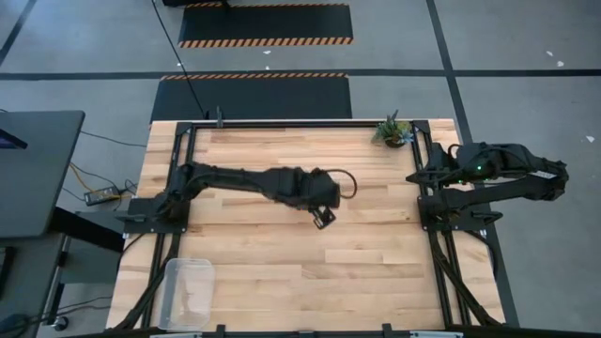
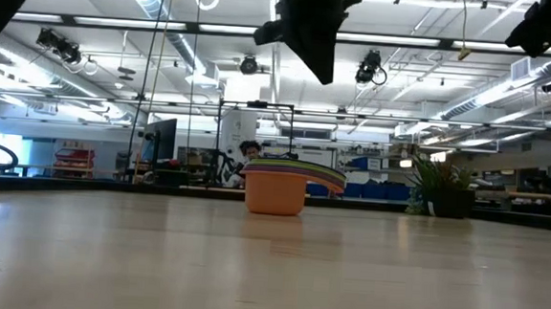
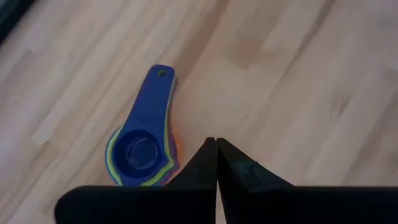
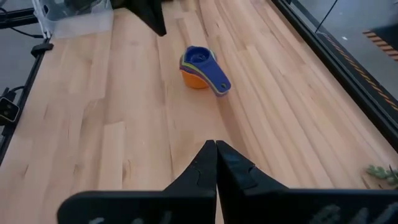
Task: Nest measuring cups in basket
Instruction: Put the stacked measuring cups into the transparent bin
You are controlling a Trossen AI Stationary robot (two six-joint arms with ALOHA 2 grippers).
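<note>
On the bare wood near the middle of the desk stands the stack of measuring cups, nested one inside another: an orange cup at the bottom, a blue one on top, thin rims of yellow and green showing between them, and the flat handles fanned together to one side. The stack stands upright on the desk, touching nothing else.

Just above the stack hangs the left gripper, its fingers clenched together on nothing; it is apart from the cups.

The basket lies well apart from the stack, at the desk's near left corner, holding no cups.

The right gripper waits well away from the stack at the desk's right edge, folded back over its base, fingers pressed together and empty. A small potted plant stands beyond it at the far right corner.
</note>
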